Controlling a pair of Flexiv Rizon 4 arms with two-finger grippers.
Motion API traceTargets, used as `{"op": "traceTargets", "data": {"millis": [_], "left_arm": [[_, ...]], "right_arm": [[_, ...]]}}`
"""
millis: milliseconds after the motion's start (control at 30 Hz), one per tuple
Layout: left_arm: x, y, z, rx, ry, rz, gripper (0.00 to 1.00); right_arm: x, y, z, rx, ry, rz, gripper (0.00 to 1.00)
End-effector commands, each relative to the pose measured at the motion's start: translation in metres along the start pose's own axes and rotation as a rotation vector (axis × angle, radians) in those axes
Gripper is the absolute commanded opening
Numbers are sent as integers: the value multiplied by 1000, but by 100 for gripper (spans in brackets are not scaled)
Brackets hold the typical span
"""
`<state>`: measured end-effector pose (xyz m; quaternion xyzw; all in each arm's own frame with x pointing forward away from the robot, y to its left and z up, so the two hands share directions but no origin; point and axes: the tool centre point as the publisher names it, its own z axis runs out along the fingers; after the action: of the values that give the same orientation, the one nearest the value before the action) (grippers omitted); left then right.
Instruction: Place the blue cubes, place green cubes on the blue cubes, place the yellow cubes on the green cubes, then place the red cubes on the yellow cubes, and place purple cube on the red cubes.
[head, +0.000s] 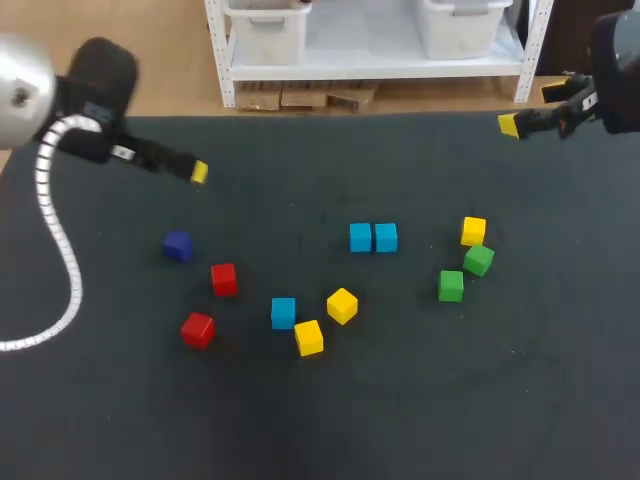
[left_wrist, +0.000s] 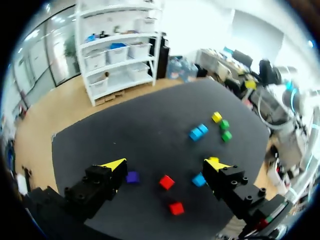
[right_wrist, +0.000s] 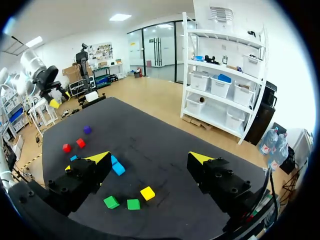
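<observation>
While gaping wide, L hand & R hand hang empty

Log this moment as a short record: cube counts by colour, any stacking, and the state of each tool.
blue cubes: three, two side by side, one apart near two yellow ones
green cubes: two, close together
yellow cubes: three, one next to the green cubes
red cubes: two, near the purple cube
purple cube: one, alone
stacking: none, every cube lies on the table
left tool: open, empty
right tool: open, empty
</observation>
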<state>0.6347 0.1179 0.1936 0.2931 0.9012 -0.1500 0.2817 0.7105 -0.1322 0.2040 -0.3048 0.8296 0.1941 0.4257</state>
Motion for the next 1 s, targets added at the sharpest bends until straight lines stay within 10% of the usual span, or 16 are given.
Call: {"op": "traceTargets", "data": {"millis": [33, 367, 1000], "left_arm": [[-3, -44, 11, -71, 429, 488, 100], [47, -89, 59, 30, 585, 876, 100], [107, -98, 127, 291, 638, 1114, 100]], "right_arm": [[0, 0, 1, 1, -1, -1, 100], [0, 0, 1, 1, -1, -1, 100], [0, 0, 1, 1, -1, -1, 100]]}}
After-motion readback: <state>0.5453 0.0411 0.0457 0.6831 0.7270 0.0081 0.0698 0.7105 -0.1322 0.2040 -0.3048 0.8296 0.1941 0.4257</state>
